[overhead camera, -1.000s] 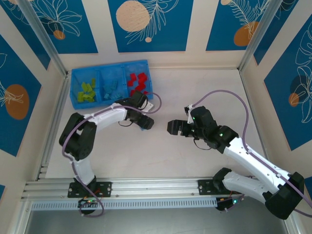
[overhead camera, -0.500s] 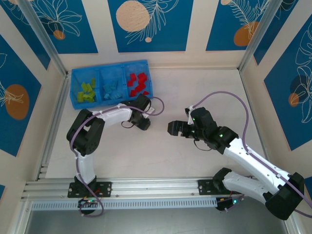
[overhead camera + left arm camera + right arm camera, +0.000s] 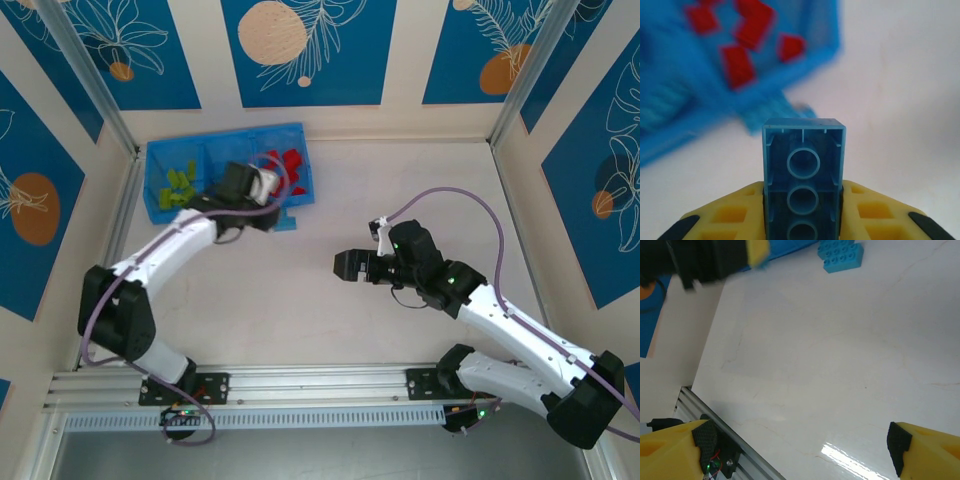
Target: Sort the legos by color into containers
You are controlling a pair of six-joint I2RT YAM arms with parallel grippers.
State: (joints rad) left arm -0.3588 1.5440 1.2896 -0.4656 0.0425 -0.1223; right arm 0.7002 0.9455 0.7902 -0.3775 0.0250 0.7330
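Right gripper [image 3: 345, 266] is hovering over the bare middle of the table [image 3: 300, 330], fingers spread wide, nothing between them. Farther out, a loose light-blue brick [image 3: 285, 222] is lying studs-up on the table just beside the near right corner of the blue tray [image 3: 150, 175]. Left arm is reaching out to the tray, partly covering its middle compartment. Left gripper [image 3: 803, 210] is clamping a light-blue lego [image 3: 803, 150] between its yellow fingers [image 3: 735, 215], the brick's hollow underside facing the wrist camera and its far end sticking out past the fingertips. The wrist view is blurred, so exact height over the tray can't be told. Green legos [image 3: 180, 185] are sitting in the left compartment, red legos [image 3: 290, 160] in the right one.
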